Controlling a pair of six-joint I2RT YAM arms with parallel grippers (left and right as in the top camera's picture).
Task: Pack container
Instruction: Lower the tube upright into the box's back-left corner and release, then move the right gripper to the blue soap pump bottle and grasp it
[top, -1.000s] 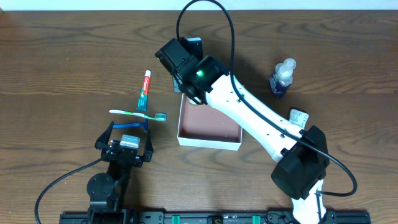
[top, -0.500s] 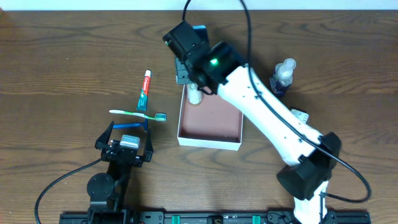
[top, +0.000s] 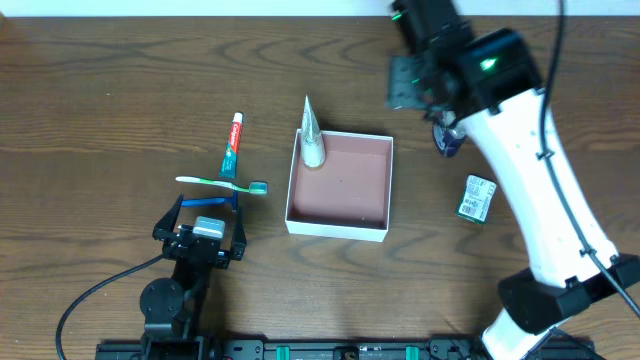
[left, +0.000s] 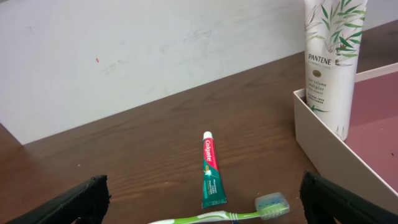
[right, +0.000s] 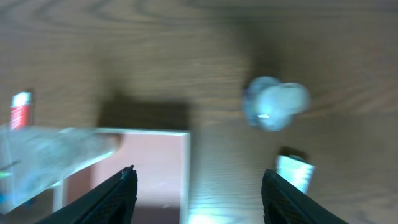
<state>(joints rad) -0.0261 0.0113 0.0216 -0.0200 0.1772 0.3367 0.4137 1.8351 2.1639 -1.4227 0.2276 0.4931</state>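
The container (top: 337, 231) is a shallow white-walled box with a reddish-brown floor at the table's middle. A white Pantene tube (top: 312, 140) stands upright in its far left corner. It also shows in the left wrist view (left: 329, 62), behind the container's wall (left: 329, 155). My right gripper (top: 410, 85) is open and empty, up in the air right of the container's far right corner; its wrist view (right: 198, 199) is blurred. My left gripper (top: 200, 225) is open and empty at the front left. A toothpaste tube (top: 232, 145) (left: 210, 177) and a green toothbrush (top: 222, 183) (left: 230, 214) lie just ahead of it.
A blue spray bottle (top: 447, 140) stands right of the container, partly under my right arm, and shows blurred in the right wrist view (right: 273, 102). A small green packet (top: 478, 197) lies nearer the front on the right. A white wall runs along the table's far edge.
My right gripper has let go of the Pantene tube, which stands in the container's corner. The right arm has swung up and to the right, toward the spray bottle. The left arm has not moved.
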